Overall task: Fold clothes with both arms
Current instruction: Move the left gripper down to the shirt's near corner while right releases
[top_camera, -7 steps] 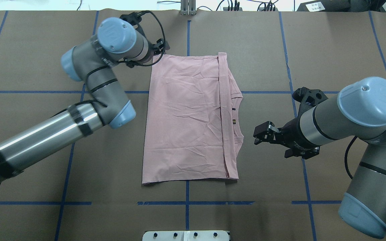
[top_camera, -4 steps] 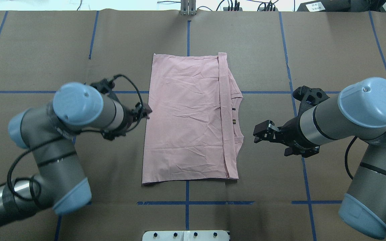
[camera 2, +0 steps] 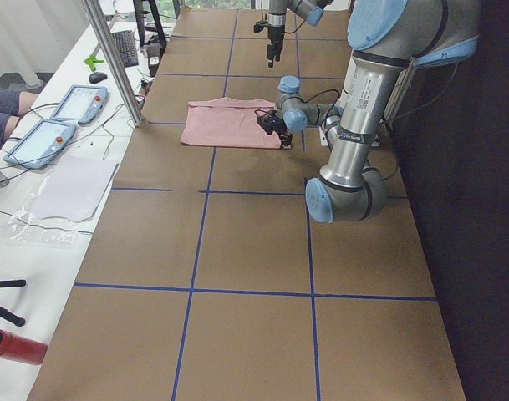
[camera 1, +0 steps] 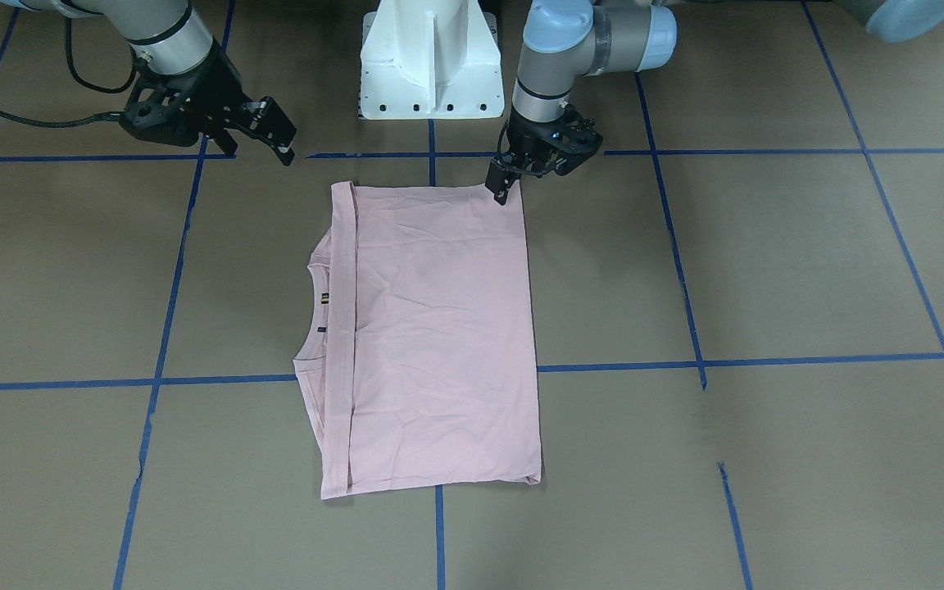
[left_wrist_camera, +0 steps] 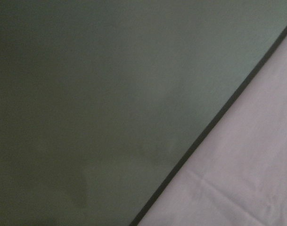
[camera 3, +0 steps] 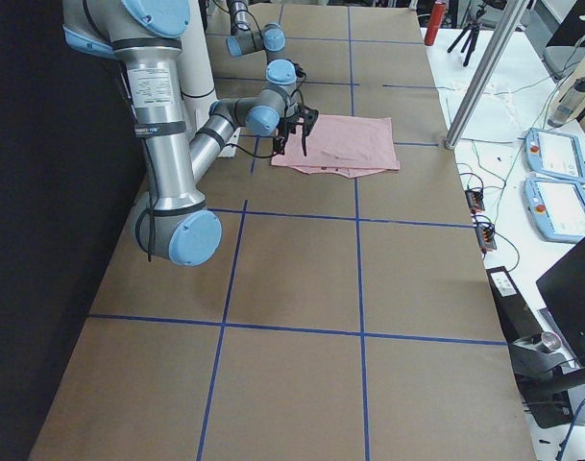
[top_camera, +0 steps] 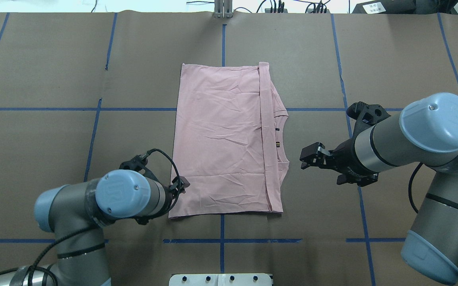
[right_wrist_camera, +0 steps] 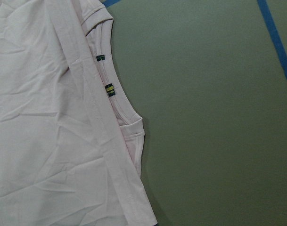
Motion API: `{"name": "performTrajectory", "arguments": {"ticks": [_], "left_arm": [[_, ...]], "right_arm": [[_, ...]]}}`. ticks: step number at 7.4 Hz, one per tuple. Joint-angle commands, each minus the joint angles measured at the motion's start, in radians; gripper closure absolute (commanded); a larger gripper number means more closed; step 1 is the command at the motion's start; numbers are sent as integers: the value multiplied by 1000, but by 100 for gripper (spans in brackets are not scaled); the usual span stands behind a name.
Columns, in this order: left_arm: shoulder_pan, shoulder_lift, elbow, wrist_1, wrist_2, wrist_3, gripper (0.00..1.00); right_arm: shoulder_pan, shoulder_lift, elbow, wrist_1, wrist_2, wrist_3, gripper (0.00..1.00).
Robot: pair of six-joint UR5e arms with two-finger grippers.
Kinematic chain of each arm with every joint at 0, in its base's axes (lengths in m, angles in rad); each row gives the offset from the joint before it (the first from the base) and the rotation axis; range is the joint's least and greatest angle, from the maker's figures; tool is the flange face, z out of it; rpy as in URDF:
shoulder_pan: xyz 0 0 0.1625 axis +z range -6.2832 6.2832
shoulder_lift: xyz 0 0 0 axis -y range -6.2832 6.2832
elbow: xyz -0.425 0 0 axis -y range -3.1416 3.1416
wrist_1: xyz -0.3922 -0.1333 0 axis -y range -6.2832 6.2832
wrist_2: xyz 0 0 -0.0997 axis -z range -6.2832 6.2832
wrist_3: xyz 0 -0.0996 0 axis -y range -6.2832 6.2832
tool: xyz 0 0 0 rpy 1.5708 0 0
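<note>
Overhead exterior gives me the clearest read: the T-shirt [top_camera: 221, 139] lies flat in the middle of the table [top_camera: 54, 59], folded into a tall rectangle, with its collar [top_camera: 283, 135] poking out along the right edge. My left gripper [top_camera: 182, 185] sits at the shirt's near left corner, apparently touching the cloth. Its wrist camera shows only a blur of table and pink edge, but its jaws stand open. The right gripper [top_camera: 303, 158] hovers with jaws wide, near the collar side but apart from the fabric. My worry is the stacked layers: a pinch at that corner could catch only the top ply and peel the fold open. If the left side lifts before the right has a hold, the shirt would likely drag and skew across the table.
</note>
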Motion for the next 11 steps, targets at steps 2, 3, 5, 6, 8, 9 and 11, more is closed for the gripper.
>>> {"name": "performTrajectory", "arguments": {"ticks": [2, 3, 5, 6, 8, 9, 11], "left_arm": [[18, -8, 10, 13, 10, -13, 5], [20, -12, 12, 13, 10, -13, 6], [20, -24, 30, 13, 11, -14, 7], [20, -24, 32, 13, 17, -14, 11], [20, -29, 30, 13, 17, -13, 41], [20, -28, 29, 14, 17, -13, 73], [21, -28, 27, 14, 24, -2, 100]], "right_arm": [[-3, 30, -8, -5, -8, 0, 0], [-3, 30, -10, -5, -9, 0, 0], [-1, 30, -10, -5, -9, 0, 0], [-1, 30, -10, -5, -9, 0, 0], [4, 32, -8, -5, -7, -1, 0], [4, 32, -8, -5, -7, -1, 0], [5, 30, -10, -5, -7, -1, 0]]}}
